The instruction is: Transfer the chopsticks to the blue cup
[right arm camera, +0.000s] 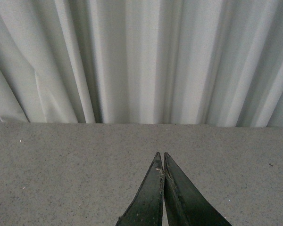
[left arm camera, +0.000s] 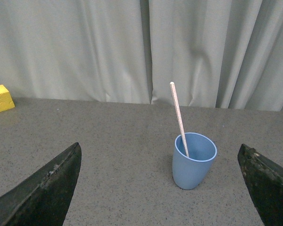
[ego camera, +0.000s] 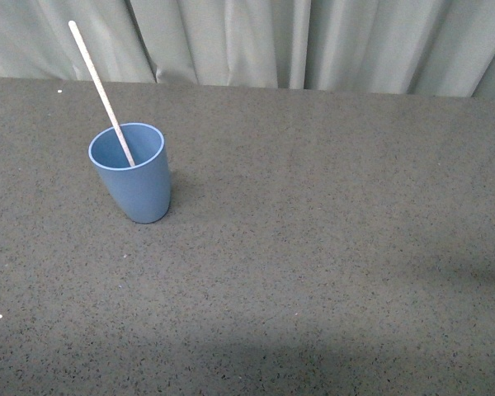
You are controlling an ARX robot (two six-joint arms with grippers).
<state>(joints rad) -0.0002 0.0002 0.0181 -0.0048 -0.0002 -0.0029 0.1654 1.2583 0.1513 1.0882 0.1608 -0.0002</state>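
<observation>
The blue cup (ego camera: pixel 132 172) stands upright on the grey table, at the left in the front view. The cream-white chopstick (ego camera: pixel 99 85) stands in it, leaning back and to the left, its upper half above the rim. Neither arm shows in the front view. In the left wrist view the cup (left arm camera: pixel 192 162) and the chopstick (left arm camera: pixel 178 115) lie ahead of my left gripper (left arm camera: pixel 160 150), which is open wide and empty, back from the cup. My right gripper (right arm camera: pixel 161 154) is shut on nothing over bare table.
A grey curtain (ego camera: pixel 313 41) hangs along the table's far edge. A yellow block (left arm camera: pixel 1 98) sits on the table near the curtain, seen only in the left wrist view. The table top (ego camera: pixel 330 264) is dark grey and speckled.
</observation>
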